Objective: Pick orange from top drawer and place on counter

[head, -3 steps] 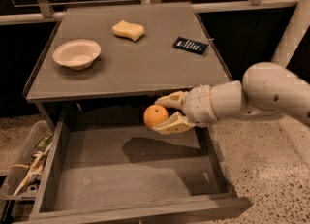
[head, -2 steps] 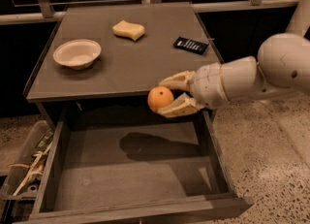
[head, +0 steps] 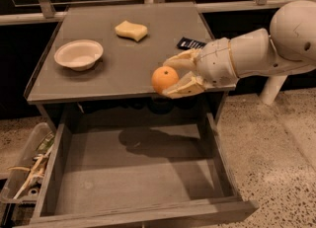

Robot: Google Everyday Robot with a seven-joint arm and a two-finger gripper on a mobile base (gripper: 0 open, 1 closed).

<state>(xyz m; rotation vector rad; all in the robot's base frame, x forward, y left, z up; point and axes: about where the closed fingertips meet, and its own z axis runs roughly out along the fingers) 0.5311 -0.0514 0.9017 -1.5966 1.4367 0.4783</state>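
The orange [head: 164, 79] is a small round fruit held between the fingers of my gripper [head: 174, 76], which is shut on it. It hangs just above the front edge of the counter [head: 123, 49], right of the middle. The arm [head: 256, 49] reaches in from the right. The top drawer [head: 133, 172] is pulled open below, and its flat grey bottom is bare with the arm's shadow on it.
On the counter stand a white bowl [head: 79, 54] at the left, a pale yellow sponge [head: 131, 30] at the back and a small black object [head: 190, 43] behind my gripper. A clear plastic bin of clutter [head: 24, 177] sits on the floor left of the drawer.
My gripper has lifted the orange up out of the drawer space to the level of the counter's front edge.
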